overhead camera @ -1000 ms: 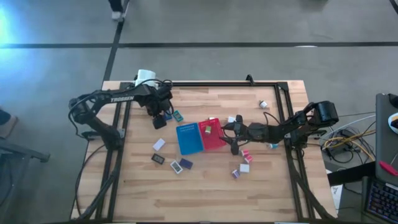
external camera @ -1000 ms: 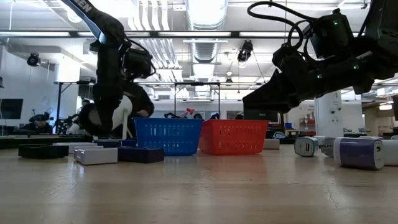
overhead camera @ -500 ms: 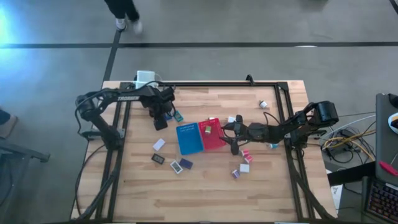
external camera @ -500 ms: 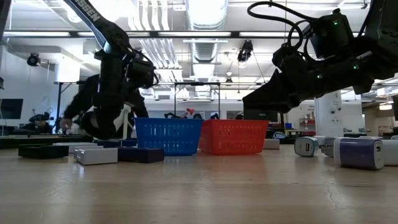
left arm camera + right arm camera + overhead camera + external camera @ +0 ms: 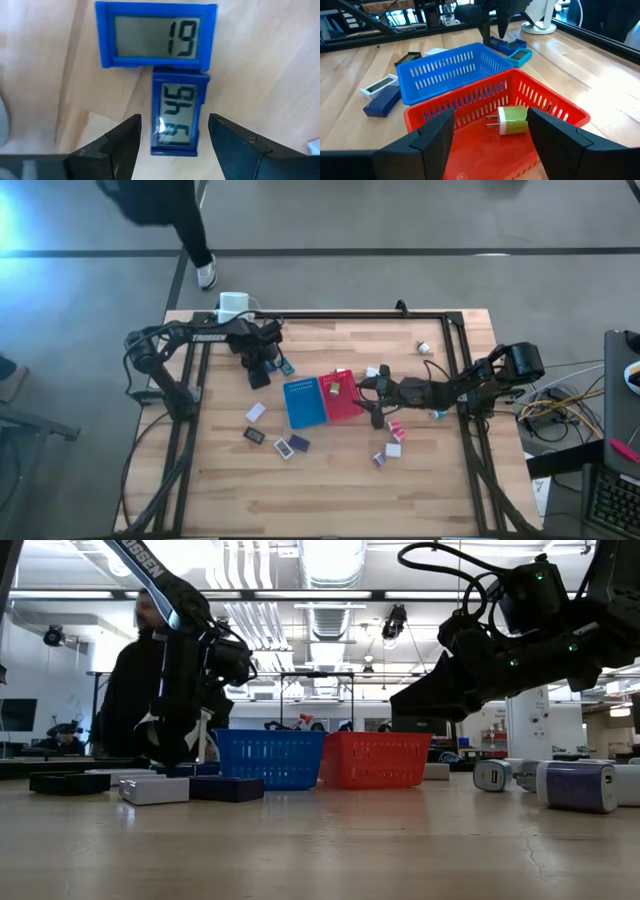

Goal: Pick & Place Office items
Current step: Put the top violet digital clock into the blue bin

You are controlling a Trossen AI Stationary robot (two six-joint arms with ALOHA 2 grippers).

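Blue display units (image 5: pixel 175 115), two of them touching, lie on the counter (image 5: pixel 330 480) near its far left corner, the smaller between the left gripper's (image 5: pixel 172 145) open jaws. The right gripper (image 5: pixel 490 132), jaws open and empty, hovers over the red basket (image 5: pixel 555 107) mid-counter.

Two blue clocks (image 5: pixel 176 117) lie touching, crowding the left claw (image 5: pixel 172 145).
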